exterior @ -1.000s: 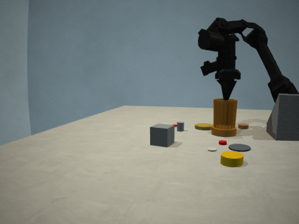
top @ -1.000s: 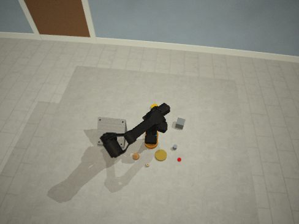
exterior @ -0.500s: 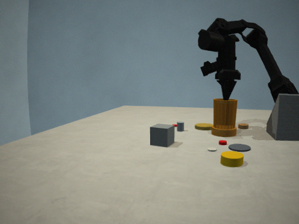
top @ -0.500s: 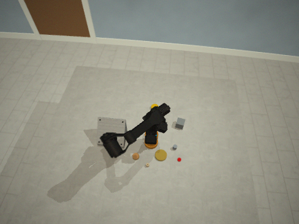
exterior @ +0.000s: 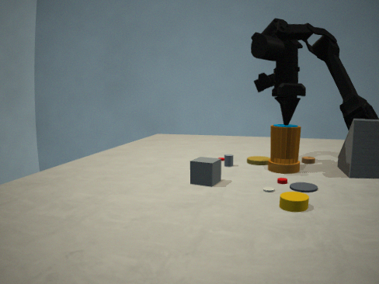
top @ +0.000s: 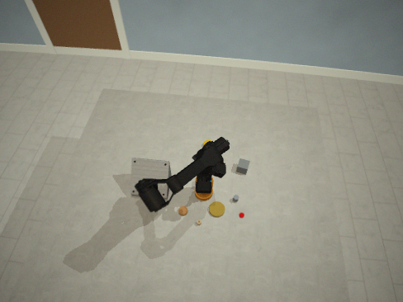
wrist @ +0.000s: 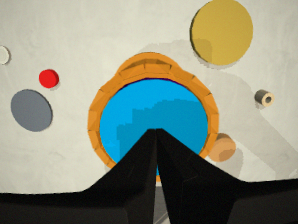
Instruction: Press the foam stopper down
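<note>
The orange jar (top: 204,197) (exterior: 285,144) (wrist: 94,122) stands upright on its wider base. The blue foam stopper (exterior: 278,125) (wrist: 150,97) fills its mouth, and its top shows as a thin blue ellipse about at the rim in the exterior view. A thin dark line shows along the stopper's edge in the wrist view. My gripper (exterior: 286,124) (wrist: 155,135) is shut and empty, pointing straight down with its tips over the middle of the stopper. I cannot tell whether the tips touch the foam. The top view hides the tips under the arm.
A grey block (top: 243,166) (exterior: 205,171) stands apart from the jar. Near the jar lie a wide yellow disc (top: 216,209) (exterior: 258,160) (wrist: 222,32), an orange disc (top: 182,210) (exterior: 308,160) (wrist: 223,147), a dark disc (exterior: 304,187) (wrist: 31,110) and a red disc (exterior: 282,181) (wrist: 49,78).
</note>
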Tool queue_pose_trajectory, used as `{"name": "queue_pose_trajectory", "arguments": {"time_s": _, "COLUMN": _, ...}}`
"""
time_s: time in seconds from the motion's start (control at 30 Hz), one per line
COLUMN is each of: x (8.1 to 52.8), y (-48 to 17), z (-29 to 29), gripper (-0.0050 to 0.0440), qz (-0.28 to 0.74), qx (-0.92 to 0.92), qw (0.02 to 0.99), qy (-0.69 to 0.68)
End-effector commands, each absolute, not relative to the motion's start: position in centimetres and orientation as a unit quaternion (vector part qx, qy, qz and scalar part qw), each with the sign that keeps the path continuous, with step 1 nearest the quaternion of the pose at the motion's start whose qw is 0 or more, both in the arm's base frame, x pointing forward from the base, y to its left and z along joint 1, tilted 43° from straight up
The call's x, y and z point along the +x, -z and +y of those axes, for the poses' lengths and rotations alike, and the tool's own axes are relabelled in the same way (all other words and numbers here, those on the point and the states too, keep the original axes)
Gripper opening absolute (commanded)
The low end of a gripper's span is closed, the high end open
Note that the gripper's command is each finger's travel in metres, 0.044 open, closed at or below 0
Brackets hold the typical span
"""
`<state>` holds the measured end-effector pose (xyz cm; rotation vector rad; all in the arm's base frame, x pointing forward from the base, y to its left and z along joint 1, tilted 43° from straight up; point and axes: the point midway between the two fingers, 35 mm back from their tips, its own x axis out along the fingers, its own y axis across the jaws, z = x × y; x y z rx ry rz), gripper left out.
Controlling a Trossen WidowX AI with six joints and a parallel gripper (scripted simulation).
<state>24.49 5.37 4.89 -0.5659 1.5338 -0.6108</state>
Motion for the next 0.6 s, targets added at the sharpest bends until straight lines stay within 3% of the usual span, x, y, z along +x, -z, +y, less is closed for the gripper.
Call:
{"name": "queue_pose_trajectory", "arguments": {"time_s": 0.0, "x": 24.9, "y": -6.4, "z": 7.0, "gripper": 0.0000, "qz": 0.676, "qx": -0.257, "qw": 0.639, "qy": 0.264}}
{"name": "queue_pose_trajectory", "arguments": {"time_s": 0.13, "x": 25.0, "y": -9.3, "z": 9.6, "gripper": 0.0000, "qz": 0.677, "qx": -0.272, "qw": 0.636, "qy": 0.253}}
{"name": "queue_pose_trajectory", "arguments": {"time_s": 0.57, "x": 24.9, "y": -9.7, "z": 9.8, "gripper": 0.0000, "qz": 0.675, "qx": -0.275, "qw": 0.637, "qy": 0.250}}
